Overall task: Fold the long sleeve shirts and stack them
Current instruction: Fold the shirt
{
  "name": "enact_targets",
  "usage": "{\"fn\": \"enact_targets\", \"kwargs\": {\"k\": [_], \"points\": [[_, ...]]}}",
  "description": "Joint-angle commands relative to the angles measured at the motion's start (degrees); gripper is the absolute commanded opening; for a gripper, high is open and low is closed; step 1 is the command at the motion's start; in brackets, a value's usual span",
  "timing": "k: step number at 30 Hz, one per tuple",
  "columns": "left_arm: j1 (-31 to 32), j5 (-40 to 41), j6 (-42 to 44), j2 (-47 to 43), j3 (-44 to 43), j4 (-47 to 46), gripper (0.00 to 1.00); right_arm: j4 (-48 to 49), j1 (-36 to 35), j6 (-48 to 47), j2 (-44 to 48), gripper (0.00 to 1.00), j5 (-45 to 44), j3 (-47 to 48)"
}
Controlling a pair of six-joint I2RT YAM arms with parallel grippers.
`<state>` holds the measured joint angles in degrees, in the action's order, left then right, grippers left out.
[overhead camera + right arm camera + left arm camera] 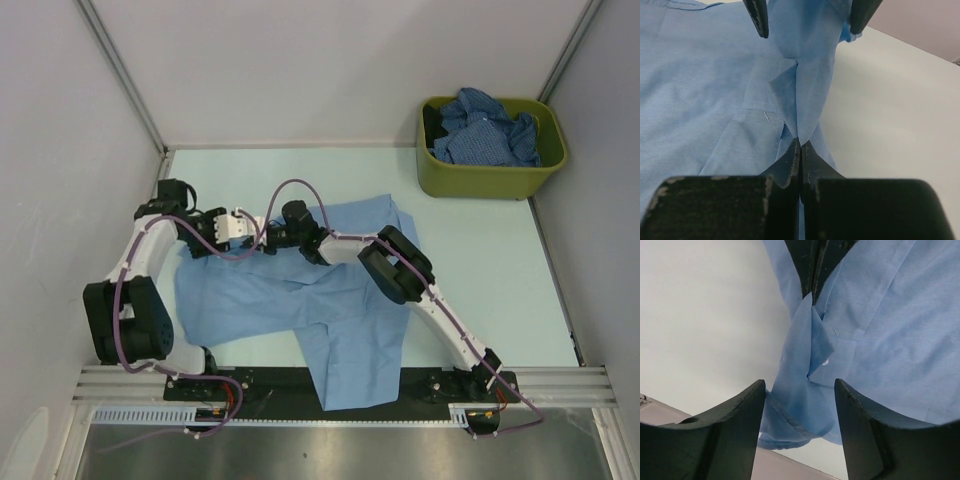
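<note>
Left of the olive-green plastic bin [490, 182], the light blue button-up cloth shirt [262, 300] lay spread and wrinkled. The right gripper [800, 146] pinched one fold tight; the left gripper [799, 383] stood wide apart.

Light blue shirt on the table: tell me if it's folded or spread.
Spread, not folded: the light blue shirt lies open and wrinkled across the table, with the right claw pinching one ridge of cloth.

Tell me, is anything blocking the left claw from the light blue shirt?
Nothing visible is. The left gripper stands open astride a raised fold of the light blue shirt, and the right gripper is shut on that same fold.
</note>
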<state>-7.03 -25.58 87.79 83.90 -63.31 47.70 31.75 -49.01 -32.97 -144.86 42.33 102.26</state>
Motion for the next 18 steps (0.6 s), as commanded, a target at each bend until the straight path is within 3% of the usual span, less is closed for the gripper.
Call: {"fn": "enact_targets", "kwargs": {"k": [1,2,3,7,13,18], "points": [[0.4,3.0,2.7,3.2,-3.5,-0.9,0.55,5.7,-0.1,0.4,4.4,0.00,0.0,-1.4],[0.3,3.9,2.7,4.0,-4.1,-0.5,0.49,6.2,-0.1,0.6,4.6,0.00,-0.1,-1.4],[0.1,4.7,2.7,5.2,-4.7,-0.1,0.34,6.3,0.0,0.7,4.6,0.00,-0.1,-1.5],[-1.9,6.5,2.7,5.5,-7.8,2.7,0.19,6.1,0.3,0.5,4.8,0.00,-0.1,-1.6],[-9.3,8.8,6.2,2.6,-10.1,8.1,0.20,5.8,1.0,0.6,4.8,0.00,0.2,-2.1],[-15.9,8.9,8.4,1.7,-11.9,10.9,0.41,6.6,0.9,1.2,4.7,0.00,0.3,-1.9]]}}
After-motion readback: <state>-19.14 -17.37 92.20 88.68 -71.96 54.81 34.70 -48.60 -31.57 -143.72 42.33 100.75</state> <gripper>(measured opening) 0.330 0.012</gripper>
